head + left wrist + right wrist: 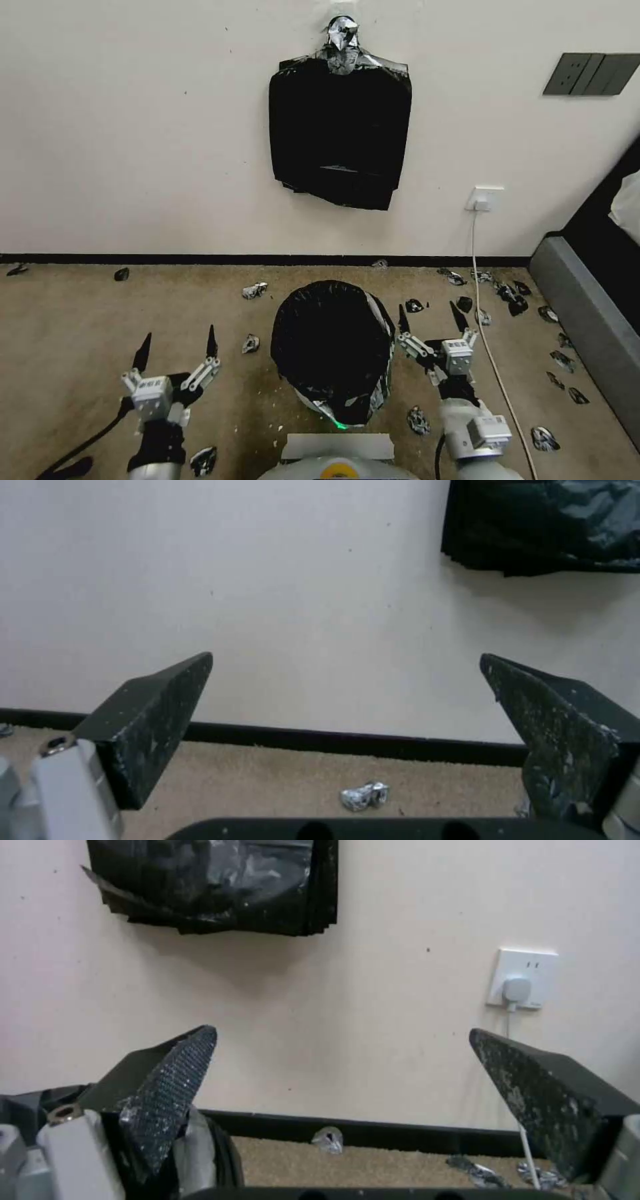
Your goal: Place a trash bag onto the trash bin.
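Floor: tan short-pile carpet [80, 320], stained dark near the robot, running to an off-white painted wall [133, 133] with a black baseboard [200, 259]. Small torn black-and-silver plastic scraps [254, 290] lie scattered over the carpet, thickest toward the right. On the wall hangs a flat squarish black bundle of bags with a silvery bunched top [340, 127]. To its right, a dark grey switch panel [592, 73]; lower, a white wall socket [484, 199] with a white cable [490, 347] trailing down across the floor. A grey padded furniture edge [587, 320] runs along the far right.

Container: round white plastic trash bin [313, 402] stands on the carpet in the middle, near the robot's base. Thin glossy black plastic trash bag [331, 340] lines it, film draped over the rim and down the outside wall; white shows only low at the front. Interior reads dark; contents cannot be told.

Left gripper [177, 350] held high over the carpet, well left of the bin, fingers spread wide, nothing between them. Right gripper [431, 319] just beside the bin's right side, fingers likewise spread apart and empty.
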Tool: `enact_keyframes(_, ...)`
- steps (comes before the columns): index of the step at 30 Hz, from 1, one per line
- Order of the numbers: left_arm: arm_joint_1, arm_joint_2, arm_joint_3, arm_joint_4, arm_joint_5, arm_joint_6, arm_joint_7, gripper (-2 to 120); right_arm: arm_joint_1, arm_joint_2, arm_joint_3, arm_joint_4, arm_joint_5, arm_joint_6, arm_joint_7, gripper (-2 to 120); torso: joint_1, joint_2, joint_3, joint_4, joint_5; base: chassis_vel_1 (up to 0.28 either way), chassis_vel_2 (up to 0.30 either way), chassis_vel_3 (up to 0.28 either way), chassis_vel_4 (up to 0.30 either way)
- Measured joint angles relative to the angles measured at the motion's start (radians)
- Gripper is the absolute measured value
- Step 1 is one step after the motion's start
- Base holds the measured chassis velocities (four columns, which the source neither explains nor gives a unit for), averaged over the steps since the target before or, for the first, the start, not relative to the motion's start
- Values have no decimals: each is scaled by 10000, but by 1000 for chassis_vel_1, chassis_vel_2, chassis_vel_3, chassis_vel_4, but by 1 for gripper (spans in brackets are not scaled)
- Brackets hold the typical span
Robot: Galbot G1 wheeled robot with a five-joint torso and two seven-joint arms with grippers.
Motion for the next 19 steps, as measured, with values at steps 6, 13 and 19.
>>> enact_keyframes(6, -20, 25, 21, 8, -7, 7, -6, 100, 24, -22, -5, 16, 42, -7, 8, 100, 0, 0, 0, 0, 0, 0, 0, 0, 0)
enact_keyframes(13, -39, 43, 33, 13, -29, 39, -22, 100, 47, -39, -26, 20, 65, -39, 21, 100, 0, 0, 1, 0, 0, 0, 0, 0, 0)
enact_keyframes(19, -47, 51, 37, 13, -43, 58, -29, 100, 56, -45, -37, 21, 75, -54, 29, 100, 0, 0, 1, 0, 0, 0, 0, 0, 0)
